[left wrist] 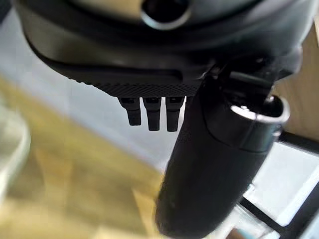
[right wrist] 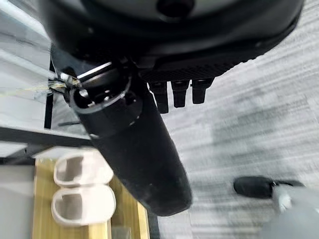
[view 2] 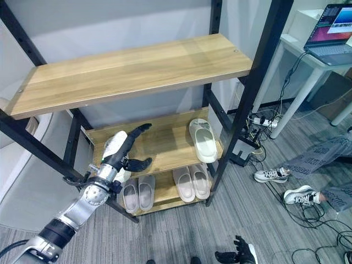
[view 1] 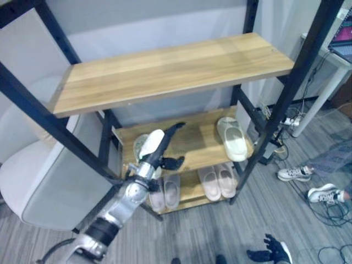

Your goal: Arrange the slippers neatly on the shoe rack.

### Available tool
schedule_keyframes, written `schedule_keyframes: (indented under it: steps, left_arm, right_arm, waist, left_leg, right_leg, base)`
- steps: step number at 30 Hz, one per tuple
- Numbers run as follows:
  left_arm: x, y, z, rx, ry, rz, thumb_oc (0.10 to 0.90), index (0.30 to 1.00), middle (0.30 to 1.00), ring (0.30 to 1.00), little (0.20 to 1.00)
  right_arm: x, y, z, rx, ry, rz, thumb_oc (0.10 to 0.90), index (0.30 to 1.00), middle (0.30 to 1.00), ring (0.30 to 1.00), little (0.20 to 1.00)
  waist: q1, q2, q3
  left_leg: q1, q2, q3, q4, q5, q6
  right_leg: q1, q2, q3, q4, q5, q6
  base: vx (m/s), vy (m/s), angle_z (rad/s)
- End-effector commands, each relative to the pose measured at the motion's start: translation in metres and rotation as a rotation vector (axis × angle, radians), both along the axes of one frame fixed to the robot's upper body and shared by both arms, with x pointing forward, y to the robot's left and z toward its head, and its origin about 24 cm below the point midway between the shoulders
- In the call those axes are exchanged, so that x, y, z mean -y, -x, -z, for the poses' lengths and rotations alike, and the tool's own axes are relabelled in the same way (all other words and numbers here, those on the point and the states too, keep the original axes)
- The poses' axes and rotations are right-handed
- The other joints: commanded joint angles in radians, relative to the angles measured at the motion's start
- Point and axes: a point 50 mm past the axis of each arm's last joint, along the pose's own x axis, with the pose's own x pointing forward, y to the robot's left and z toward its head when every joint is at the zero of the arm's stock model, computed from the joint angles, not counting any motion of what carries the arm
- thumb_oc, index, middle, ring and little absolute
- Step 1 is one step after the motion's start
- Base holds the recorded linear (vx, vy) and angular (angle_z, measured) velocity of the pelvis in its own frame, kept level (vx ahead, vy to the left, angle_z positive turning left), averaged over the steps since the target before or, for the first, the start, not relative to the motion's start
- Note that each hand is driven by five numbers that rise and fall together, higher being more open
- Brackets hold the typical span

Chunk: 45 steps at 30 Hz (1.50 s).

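Shoe rack (view 1: 165, 71) of black uprights and three wooden boards stands ahead of the robot, top board bare. Middle shelf (view 2: 165, 143) is where the left hand (view 2: 127, 144) works: it is reached in at the shelf's left part, fingers stretched forward and relaxed, thumb held out to the side, gripping nothing. Just behind and under the palm lies a pale green slipper (view 1: 142, 145), mostly covered by the hand, touching or nearly so; contact itself cannot be made out. Well off to the hand's right on the same shelf sits its likely mate, a pale green slipper (view 2: 202, 139) lying flat, toe toward the back wall. Below the hand, on the bottom shelf, two pinkish pairs rest side by side: one pair (view 2: 138, 192) almost straight beneath the wrist, the other pair (view 2: 191, 181) further right. Right hand (view 1: 270, 252) hangs well above the floor, fingers spread and empty; its wrist view shows straight fingertips (right wrist: 180, 93) over grey carpet. Judgement: these look like moulded foam slippers, light, somewhat springy, with a smooth skin that could slide on wood. Best hold seems the strap over the instep, thumb under and fingers over, or a pinch on the side wall near the heel. Pair on the middle shelf is not yet together.
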Motion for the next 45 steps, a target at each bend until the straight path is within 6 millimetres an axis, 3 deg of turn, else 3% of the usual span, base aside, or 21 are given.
schedule_keyframes:
  steps: [1, 9, 12, 18, 22, 31, 37, 45]
  left_arm:
    - [-0.013, -0.025, -0.063, 0.313, -0.076, -0.081, 0.8, 0.9, 0.9, 0.9, 0.9]
    - [-0.069, -0.029, -0.063, 0.349, -0.339, -0.304, 0.8, 0.9, 0.9, 0.9, 0.9]
    - [-0.076, -0.03, -0.062, 0.351, -0.379, -0.339, 0.8, 0.9, 0.9, 0.9, 0.9]
    - [-0.074, -0.042, -0.078, 0.411, -0.506, -0.355, 0.8, 0.9, 0.9, 0.9, 0.9]
    - [-0.068, -0.053, -0.095, 0.475, -0.475, -0.386, 0.8, 0.9, 0.9, 0.9, 0.9]
    - [-0.054, -0.056, -0.112, 0.55, -0.404, -0.38, 0.8, 0.9, 0.9, 0.9, 0.9]
    - [-0.062, -0.07, -0.132, 0.599, -0.65, -0.447, 0.8, 0.9, 0.9, 0.9, 0.9]
    - [-0.071, -0.077, -0.143, 0.609, -0.672, -0.52, 0.8, 0.9, 0.9, 0.9, 0.9]
  right_arm:
    - [0.012, 0.008, -0.008, 0.066, 0.028, 0.036, 0.8, 0.9, 0.9, 0.9, 0.9]
    - [0.009, 0.008, -0.009, 0.08, 0.028, -0.005, 0.8, 0.9, 0.9, 0.9, 0.9]
    - [0.008, 0.004, -0.011, 0.093, 0.035, -0.03, 0.8, 0.9, 0.9, 0.9, 0.9]
    - [0.009, -0.008, -0.02, 0.163, 0.054, -0.052, 0.8, 0.9, 0.9, 0.9, 0.9]
    - [0.012, -0.019, -0.024, 0.199, 0.058, -0.033, 0.8, 0.9, 0.9, 0.9, 0.9]
    - [0.003, -0.029, -0.025, 0.225, 0.047, -0.05, 0.8, 0.9, 0.9, 0.9, 0.9]
    - [0.007, -0.04, -0.036, 0.284, 0.08, -0.087, 0.8, 0.9, 0.9, 0.9, 0.9]
    - [0.013, -0.045, -0.04, 0.297, 0.098, -0.088, 0.8, 0.9, 0.9, 0.9, 0.9]
  waist:
    - [0.009, -0.014, -0.077]
    - [0.017, -0.028, -0.059]
    - [0.018, -0.033, -0.051]
    - [0.012, -0.044, -0.02]
    - [0.01, -0.055, 0.016]
    - [0.011, -0.054, 0.031]
    - [0.005, -0.057, 0.043]
    - [0.0, -0.053, 0.05]
  left_leg:
    - [-0.022, -0.069, -0.031, -0.006, -0.074, 0.0]
    - [-0.039, -0.065, -0.011, -0.006, -0.09, -0.005]
    - [-0.053, -0.064, -0.008, -0.006, -0.088, -0.005]
    - [-0.1, -0.068, -0.006, -0.006, -0.08, -0.002]
    - [-0.157, -0.072, 0.001, -0.006, -0.066, 0.003]
    - [-0.172, -0.079, 0.011, -0.006, -0.065, 0.008]
    - [-0.194, -0.082, 0.03, -0.006, -0.06, 0.009]
    - [-0.209, -0.086, 0.041, -0.006, -0.057, 0.01]
  right_leg:
    - [-0.085, -0.016, 0.017, 0.094, -0.055, 0.051]
    - [-0.075, -0.005, 0.023, 0.042, -0.047, 0.055]
    - [-0.084, -0.004, 0.021, 0.038, -0.045, 0.057]
    - [-0.129, -0.004, 0.017, 0.049, -0.044, 0.059]
    - [-0.189, -0.008, 0.014, 0.069, -0.033, 0.063]
    - [-0.213, -0.013, 0.02, 0.083, -0.03, 0.066]
    - [-0.234, -0.017, 0.019, 0.075, -0.007, 0.079]
    - [-0.247, -0.022, 0.019, 0.07, 0.002, 0.087]
  base:
    - [0.06, -0.01, 0.06]
    - [0.06, 0.01, -0.1]
    - [0.0, 0.029, -0.09]
    - [-0.05, 0.05, 0.01]
    - [-0.08, 0.049, -0.02]
    - [-0.01, 0.028, -0.06]
    - [-0.01, 0.011, -0.01]
    - [-0.01, 0.018, -0.04]
